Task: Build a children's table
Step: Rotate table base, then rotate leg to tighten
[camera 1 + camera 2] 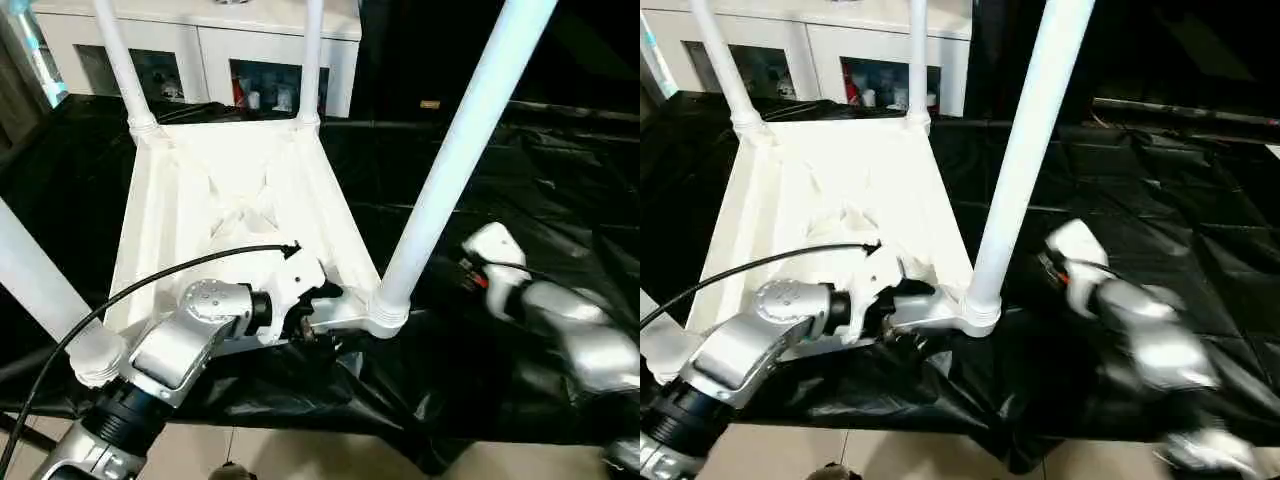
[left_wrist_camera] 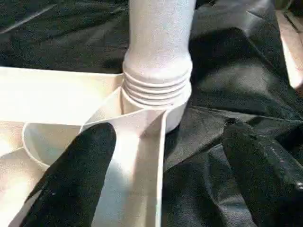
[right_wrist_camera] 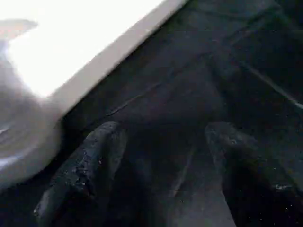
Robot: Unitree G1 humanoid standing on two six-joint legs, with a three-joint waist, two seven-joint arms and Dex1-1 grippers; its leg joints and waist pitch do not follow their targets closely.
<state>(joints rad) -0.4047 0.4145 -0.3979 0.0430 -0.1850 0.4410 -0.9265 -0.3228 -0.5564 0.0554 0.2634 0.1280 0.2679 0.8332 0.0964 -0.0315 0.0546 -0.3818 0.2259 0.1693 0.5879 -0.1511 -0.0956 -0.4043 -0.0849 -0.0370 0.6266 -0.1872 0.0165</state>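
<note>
While the tabletop (image 1: 250,200) lies upside down on the black sheeting (image 1: 540,180), legs up, left gripper (image 2: 163,175) straddles its near rim, spread wide, just beside near-right leg (image 1: 455,160); right gripper (image 3: 161,175) hangs parted, empty, farther off.

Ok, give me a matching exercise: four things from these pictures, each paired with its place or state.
Things:
1. tabletop
2. near right leg
3. left gripper
4. right gripper

Places or states:
A. open over bare black sheeting
B. upright in a corner socket
C. upside down on the sheeting
D. open astride the tabletop's rim

Pairs: 1-C, 2-B, 3-D, 4-A
</note>
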